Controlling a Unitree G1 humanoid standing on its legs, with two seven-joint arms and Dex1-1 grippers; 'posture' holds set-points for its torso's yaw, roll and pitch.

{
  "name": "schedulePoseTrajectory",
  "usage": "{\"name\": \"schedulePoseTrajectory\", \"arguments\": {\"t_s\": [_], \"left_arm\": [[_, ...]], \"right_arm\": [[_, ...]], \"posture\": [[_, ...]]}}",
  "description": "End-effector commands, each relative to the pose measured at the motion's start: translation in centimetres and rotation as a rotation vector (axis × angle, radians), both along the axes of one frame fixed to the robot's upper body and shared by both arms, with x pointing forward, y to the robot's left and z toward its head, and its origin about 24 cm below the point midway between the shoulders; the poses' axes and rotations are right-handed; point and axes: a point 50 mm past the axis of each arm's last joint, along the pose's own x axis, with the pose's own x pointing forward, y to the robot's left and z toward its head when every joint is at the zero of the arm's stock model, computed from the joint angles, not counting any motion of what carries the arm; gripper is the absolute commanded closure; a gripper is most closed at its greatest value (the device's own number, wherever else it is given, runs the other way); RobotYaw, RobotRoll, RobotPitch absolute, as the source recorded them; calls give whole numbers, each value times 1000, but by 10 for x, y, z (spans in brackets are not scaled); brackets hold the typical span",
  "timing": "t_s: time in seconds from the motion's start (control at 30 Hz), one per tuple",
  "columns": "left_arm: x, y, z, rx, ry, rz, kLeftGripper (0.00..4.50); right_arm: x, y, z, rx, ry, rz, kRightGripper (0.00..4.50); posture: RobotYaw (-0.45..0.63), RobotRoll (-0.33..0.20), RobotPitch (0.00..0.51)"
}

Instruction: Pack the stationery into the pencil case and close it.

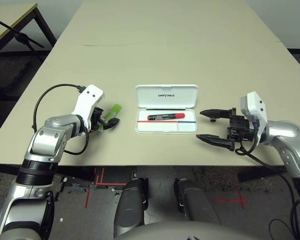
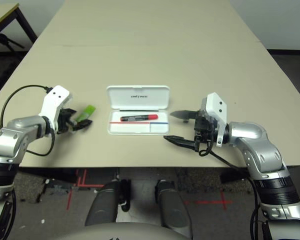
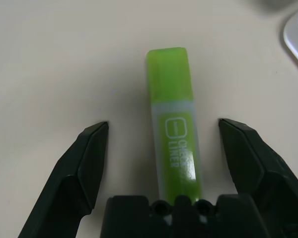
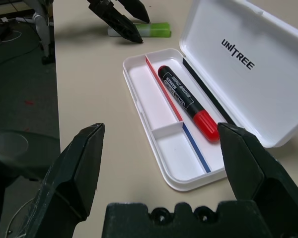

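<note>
Red round-barrelled marker [image 4: 188, 102] is seen inside glossy white hard-plastic case [image 1: 166, 128] at frame centre; translucent lime-green flat stick [image 3: 175, 129] is straddled, ungrasped, by spread left gripper [image 3: 164, 136]; right gripper [image 1: 212, 127] likewise released.

forearms: silver, rounded metal segments with black bands near the elbows
wrist covers: white angular plastic shells, each with two small dark dots, perhaps screws
left gripper [image 1: 110, 122]: two black tapered fingers
right gripper [image 1: 212, 126]: same black pointed fingers on a black block with small round holes
cables: thin black loops at each wrist
</note>
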Motion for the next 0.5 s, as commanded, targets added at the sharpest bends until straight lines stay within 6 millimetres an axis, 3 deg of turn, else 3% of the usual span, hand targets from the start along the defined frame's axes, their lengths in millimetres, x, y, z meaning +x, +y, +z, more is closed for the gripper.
{"name": "schedulePoseTrajectory", "arguments": {"t_s": [0.03, 0.1, 0.3, 0.5], "left_arm": [[0, 1, -3, -18, 38, 40, 391], [-1, 0, -3, -46, 61, 39, 979], [0, -2, 1, -70, 74, 39, 3320], [1, -5, 14, -68, 77, -11, 3413]], "right_arm": [[0, 0, -3, -6, 5, 5, 0], [-1, 0, -3, -6, 1, 6, 0], [-2, -1, -4, -11, -9, 0, 0], [-4, -4, -8, -33, -17, 1, 0]], "posture": [[-59, 0, 147], [-63, 0, 146], [-66, 0, 144], [-65, 0, 143]]}}
